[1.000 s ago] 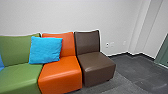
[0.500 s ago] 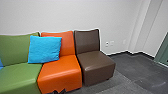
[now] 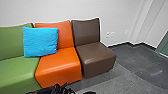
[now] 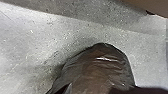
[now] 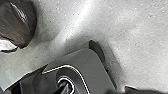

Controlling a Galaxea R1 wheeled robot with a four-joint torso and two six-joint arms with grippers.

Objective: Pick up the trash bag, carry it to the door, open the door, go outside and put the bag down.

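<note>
Trash bag (image 4: 97, 72), dark and wrinkled, is cut off in both wrist views.

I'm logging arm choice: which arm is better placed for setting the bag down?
Left, probably: the bag shows large in the left wrist view, while the right wrist view has it smaller and well off-centre. Whether it is gripped, I can't tell.

You can't read any txt, labels, brands, nos. or signs in the head view or either wrist cam, L or R.
</note>
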